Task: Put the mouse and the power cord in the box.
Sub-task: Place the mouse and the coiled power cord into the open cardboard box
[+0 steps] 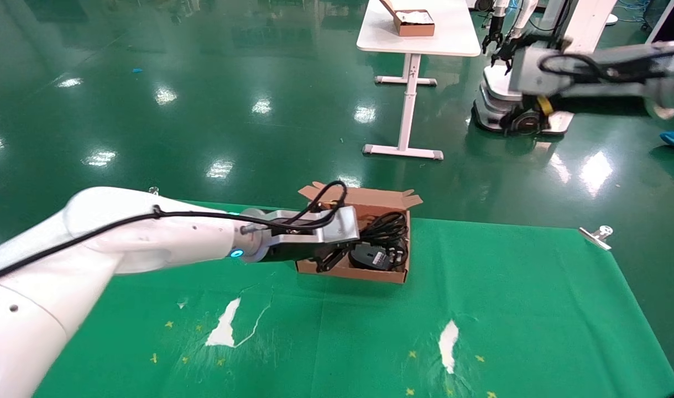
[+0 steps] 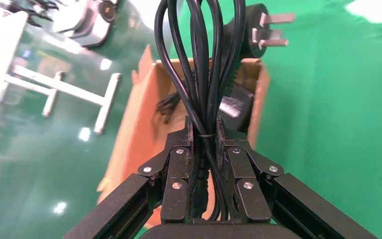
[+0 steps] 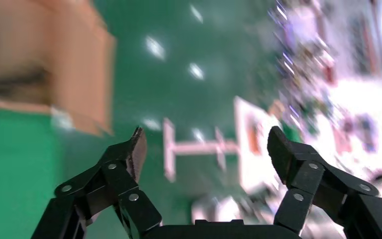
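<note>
left hand (image 2: 205, 137): fingers (image 2: 179, 159) closed tight on the power cord (image 2: 201, 59), loops bunched between them, plug (image 2: 258, 30) hanging past the box's far rim in the wrist view. hand sits over the near left part of the box (image 1: 395, 275).
right hand (image 3: 204, 149): raised high at the right, off the tabletop, fingers wide apart, holding nothing.
mouse (image 1: 370, 257): in the box, pale label up, beside the cord loops.
box: brown cardboard, flaps on its far edge, at the far edge of the tabletop (image 1: 508, 309).
tabletop: green cover with torn white patches near me; open room right of the box.
beyond: glossy green floor, white table (image 1: 419, 38) carrying a smaller box (image 1: 413, 23).
</note>
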Action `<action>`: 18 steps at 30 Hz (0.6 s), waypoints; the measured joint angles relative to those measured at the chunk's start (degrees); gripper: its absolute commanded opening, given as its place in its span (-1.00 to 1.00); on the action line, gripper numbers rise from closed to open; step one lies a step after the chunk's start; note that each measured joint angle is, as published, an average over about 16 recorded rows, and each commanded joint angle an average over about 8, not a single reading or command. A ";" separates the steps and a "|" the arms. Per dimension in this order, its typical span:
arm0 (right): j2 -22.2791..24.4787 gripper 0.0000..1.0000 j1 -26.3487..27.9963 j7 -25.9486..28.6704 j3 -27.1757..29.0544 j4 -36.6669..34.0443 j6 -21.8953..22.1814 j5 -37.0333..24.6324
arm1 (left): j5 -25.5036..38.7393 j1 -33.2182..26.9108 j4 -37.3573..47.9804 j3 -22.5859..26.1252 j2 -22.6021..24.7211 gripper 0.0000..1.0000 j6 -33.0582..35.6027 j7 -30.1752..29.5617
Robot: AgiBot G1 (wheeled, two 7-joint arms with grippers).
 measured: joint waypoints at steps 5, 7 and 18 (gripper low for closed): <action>1.93 1.00 1.88 -0.07 -0.47 -0.53 -7.41 -0.36 | 1.33 -0.47 -4.78 6.73 0.06 -0.95 -5.47 -3.99; 2.21 1.00 2.47 0.02 -0.66 -0.75 -9.30 -0.55 | 1.79 -0.82 -6.38 9.40 0.06 -0.58 -7.26 -5.51; 1.76 1.00 4.78 0.49 -1.25 -1.19 -12.09 -1.35 | 2.49 -2.25 -10.82 18.72 -0.01 1.00 -12.54 -11.88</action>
